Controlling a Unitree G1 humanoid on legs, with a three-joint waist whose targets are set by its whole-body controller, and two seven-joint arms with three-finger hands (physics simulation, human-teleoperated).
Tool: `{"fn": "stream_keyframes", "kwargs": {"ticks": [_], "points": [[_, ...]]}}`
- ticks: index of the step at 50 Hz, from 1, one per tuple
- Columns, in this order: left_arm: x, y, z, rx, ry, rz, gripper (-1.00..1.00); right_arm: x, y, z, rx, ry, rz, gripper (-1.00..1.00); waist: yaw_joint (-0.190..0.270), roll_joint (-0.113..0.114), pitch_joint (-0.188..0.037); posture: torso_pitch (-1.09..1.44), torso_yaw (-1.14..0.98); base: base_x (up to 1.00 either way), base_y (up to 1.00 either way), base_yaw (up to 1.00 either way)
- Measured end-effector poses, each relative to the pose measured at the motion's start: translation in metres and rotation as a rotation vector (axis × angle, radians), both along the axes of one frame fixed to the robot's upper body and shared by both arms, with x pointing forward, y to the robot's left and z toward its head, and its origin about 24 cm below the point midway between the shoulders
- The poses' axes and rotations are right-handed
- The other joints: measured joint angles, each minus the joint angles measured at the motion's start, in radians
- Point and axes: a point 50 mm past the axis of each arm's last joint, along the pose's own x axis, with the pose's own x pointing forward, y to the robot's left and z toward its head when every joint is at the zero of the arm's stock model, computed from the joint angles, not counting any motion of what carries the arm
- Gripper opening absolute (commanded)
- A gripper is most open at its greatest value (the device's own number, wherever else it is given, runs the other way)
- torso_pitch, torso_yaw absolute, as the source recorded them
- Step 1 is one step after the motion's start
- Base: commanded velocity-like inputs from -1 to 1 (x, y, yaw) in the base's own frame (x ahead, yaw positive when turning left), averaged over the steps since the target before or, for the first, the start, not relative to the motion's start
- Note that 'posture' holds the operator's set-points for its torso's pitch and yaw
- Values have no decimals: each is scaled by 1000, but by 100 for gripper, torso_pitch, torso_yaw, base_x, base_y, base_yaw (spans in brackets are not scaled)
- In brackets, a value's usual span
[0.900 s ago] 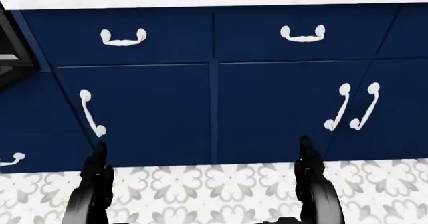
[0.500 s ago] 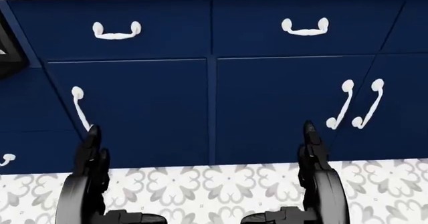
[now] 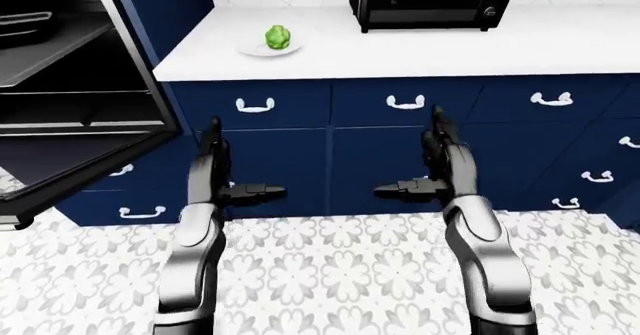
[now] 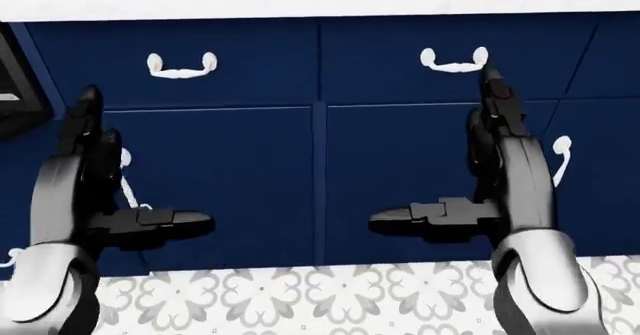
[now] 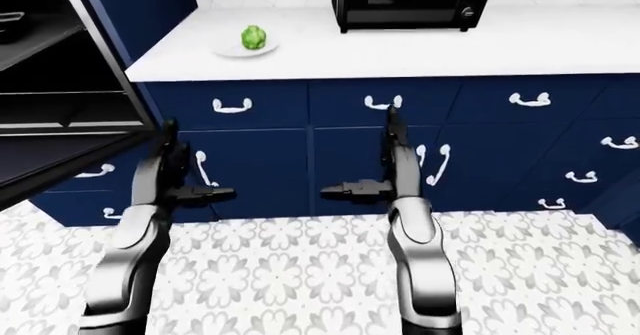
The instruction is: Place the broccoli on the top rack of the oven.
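The green broccoli (image 3: 277,36) sits on a small white plate (image 3: 268,49) at the left end of the white counter (image 3: 420,50), above and beyond both hands. The oven (image 3: 60,72) stands open at the left of the left-eye view, with dark racks (image 3: 50,41) inside and its door (image 3: 70,166) folded down. My left hand (image 3: 235,162) and right hand (image 3: 415,159) are raised before the blue cabinet fronts (image 4: 320,170). Both are open and empty, fingers pointing up and thumbs turned inward.
A black countertop oven (image 3: 430,1) stands on the counter to the right of the plate. Blue drawers and doors with white handles (image 4: 180,66) run below the counter. Patterned tile floor (image 3: 330,275) lies under my arms. The lowered oven door juts out at the left.
Both hands have risen in the head view from near the floor line to drawer height, and their thumbs now stick out sideways. The picture shifted slightly with the camera.
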Motion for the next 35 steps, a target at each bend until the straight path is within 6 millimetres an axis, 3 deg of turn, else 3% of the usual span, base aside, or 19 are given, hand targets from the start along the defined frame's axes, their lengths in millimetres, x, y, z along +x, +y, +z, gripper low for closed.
{"fn": "stream_keyframes", "kwargs": {"ticks": [7, 17, 26, 35], "points": [[9, 5, 42, 9, -50, -3, 100, 1, 0, 28, -28, 3, 21, 100, 2, 1, 0, 0, 0, 0, 0, 0], [6, 12, 74, 1, -47, -7, 100, -2, -2, 63, -45, 9, 19, 100, 2, 6, 13, 0, 0, 0, 0, 0], [6, 5, 89, 3, -58, -31, 100, -11, -5, 101, -48, -72, 17, 100, 5, 4, 17, 0, 0, 0, 0, 0], [4, 8, 95, 1, -64, -27, 100, -20, -6, 116, -35, -103, 8, 100, 5, 4, 24, 0, 0, 0, 0, 0]]}}
